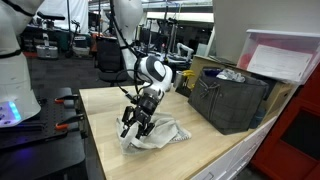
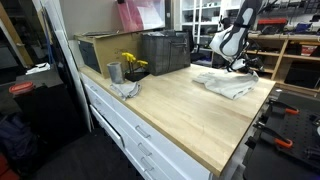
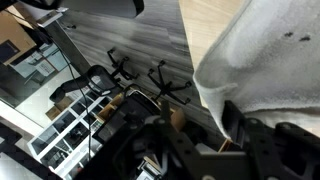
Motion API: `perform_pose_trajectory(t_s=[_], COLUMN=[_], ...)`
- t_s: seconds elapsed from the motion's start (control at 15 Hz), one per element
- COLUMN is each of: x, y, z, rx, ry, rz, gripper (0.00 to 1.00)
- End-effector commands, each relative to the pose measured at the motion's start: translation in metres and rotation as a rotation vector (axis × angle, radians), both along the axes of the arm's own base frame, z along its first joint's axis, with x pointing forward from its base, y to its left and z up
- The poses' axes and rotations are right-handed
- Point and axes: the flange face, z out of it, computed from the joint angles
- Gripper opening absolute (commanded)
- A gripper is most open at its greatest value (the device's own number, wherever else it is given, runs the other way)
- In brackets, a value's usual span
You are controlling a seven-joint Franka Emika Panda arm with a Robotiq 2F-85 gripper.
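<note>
Wooden counter [image 1: 205,150] in a lab, and our gripper [image 1: 136,124] hangs low over the white cloth [image 1: 165,135], fingertips at its crumpled folds near the counter's edge. The jaws stand apart and pinch no fabric; the wrist view is blurred, showing only cloth [image 3: 265,60] beside dark fingers. Our worry: a fold snagged on a finger could lift with the arm and drag the cloth over the edge. The crate [image 1: 230,100] stands well apart.
</note>
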Motion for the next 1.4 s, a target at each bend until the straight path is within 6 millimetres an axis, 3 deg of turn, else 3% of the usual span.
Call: perform_pose_trajectory(t_s=[0.0, 0.13, 0.6, 0.93, 1.33], x=[0.022, 0.038, 0.085, 0.117, 0.144], y=[-0.001, -0.002, 0.01, 0.038, 0.086], z=[0.027, 0.042, 0.072, 0.066, 0.046], rx=[-0.018, 0.012, 0.224, 0.292, 0.409], ry=[-0.1, -0.15, -0.308, -0.369, -0.351], rz=[0.001, 0.0, -0.041, 0.151, 0.489], gripper=[0.88, 0.99, 1.0, 1.0, 1.0])
